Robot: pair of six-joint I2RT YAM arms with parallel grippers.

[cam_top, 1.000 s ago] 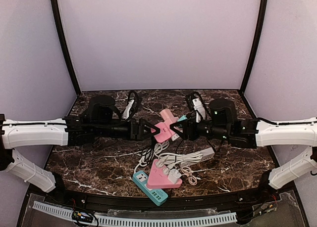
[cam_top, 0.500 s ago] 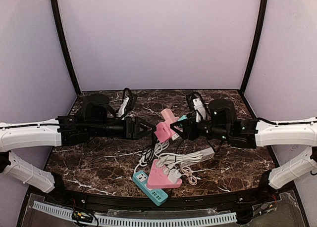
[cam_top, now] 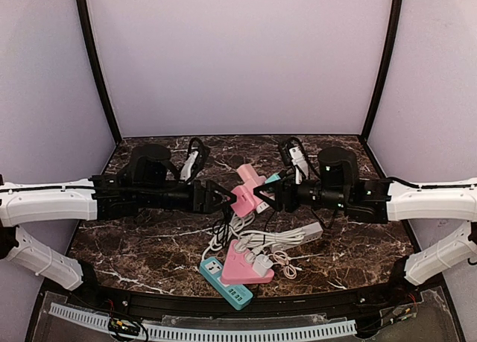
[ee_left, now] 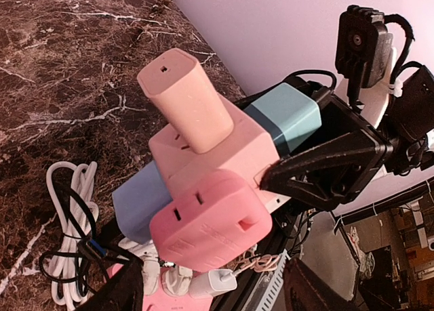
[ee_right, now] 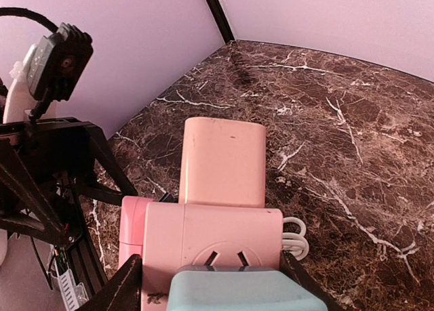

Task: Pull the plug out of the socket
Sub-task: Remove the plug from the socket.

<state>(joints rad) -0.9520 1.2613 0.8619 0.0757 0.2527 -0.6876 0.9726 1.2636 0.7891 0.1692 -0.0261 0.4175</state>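
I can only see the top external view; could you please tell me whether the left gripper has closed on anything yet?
Observer: Not yet. The left wrist view shows the left gripper open, fingers apart, with a rounded pink adapter straight ahead of them.
Operator: Thank you. And the other arm?
Observer: Its wrist view shows the right gripper shut on the pink socket cube, with a teal plug seated in it.
Operator: Is any plug hidden from me?
Observer: Yes, a pale-blue plug sits in the cube's side opposite the teal one.
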